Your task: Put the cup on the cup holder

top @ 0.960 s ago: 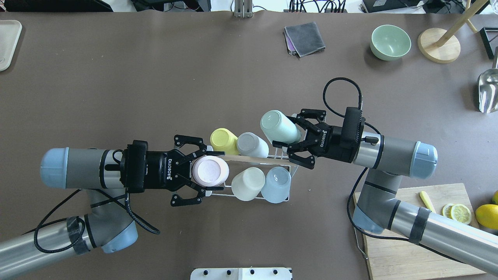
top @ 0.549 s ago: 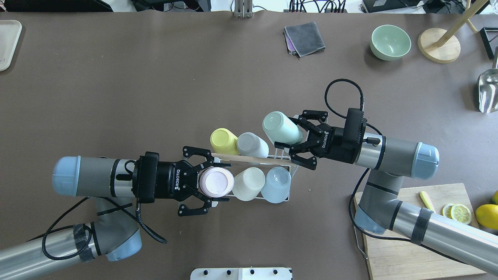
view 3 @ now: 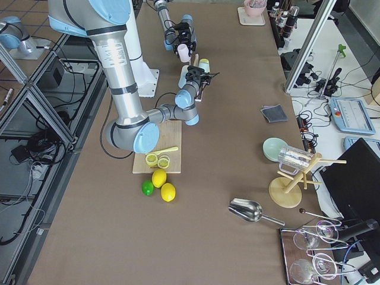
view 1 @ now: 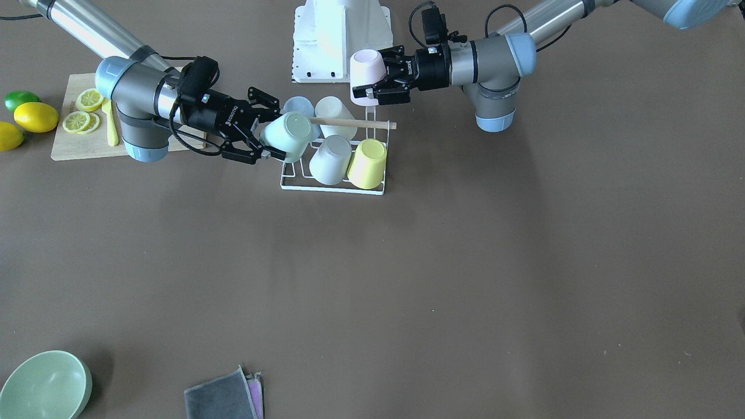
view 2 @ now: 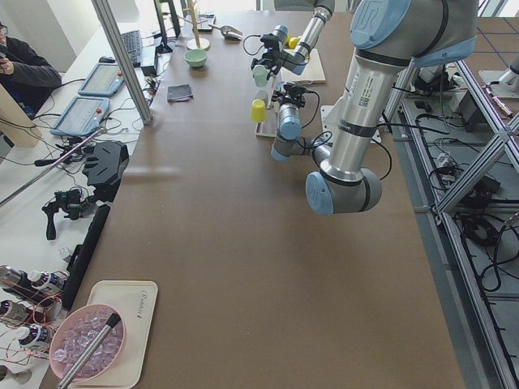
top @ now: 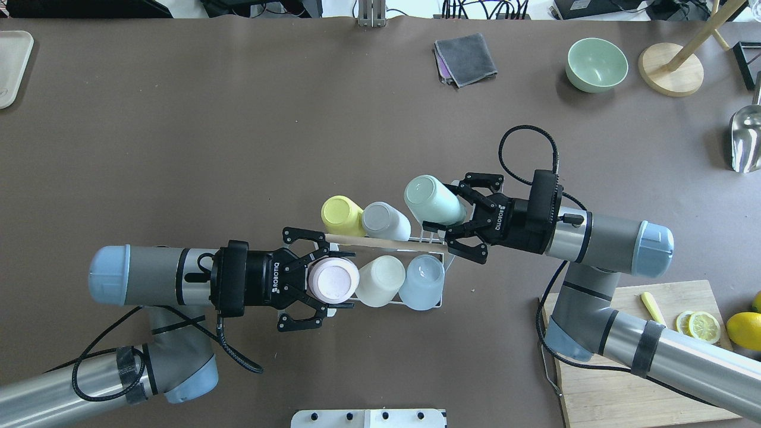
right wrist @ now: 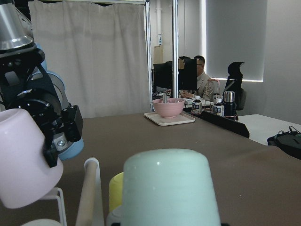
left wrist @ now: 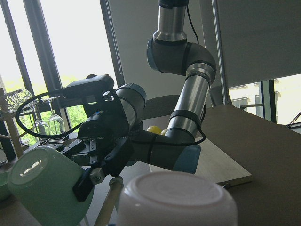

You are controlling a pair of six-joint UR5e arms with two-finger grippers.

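- Cup holder [top: 386, 241]: white wire, wooden handle, mid-desk; prongs mostly hidden beneath inverted cups.
- Left fingers [top: 295, 321] clasp the pink cup [top: 333, 280] at its left end.
- Right fingers [top: 483, 178] clasp the mint cup [top: 433, 200] at its far-right corner.

The left pincer [view 1: 379, 77] grips a pink cup [view 1: 365, 68], the right pincer [view 1: 270, 132] a mint cup [view 1: 290, 135].

Brown table [top: 238, 119]; daylight through tall windows [left wrist: 75, 42]; pale curtain [right wrist: 89, 61]; tiled floor [view 3: 65, 237] beneath.
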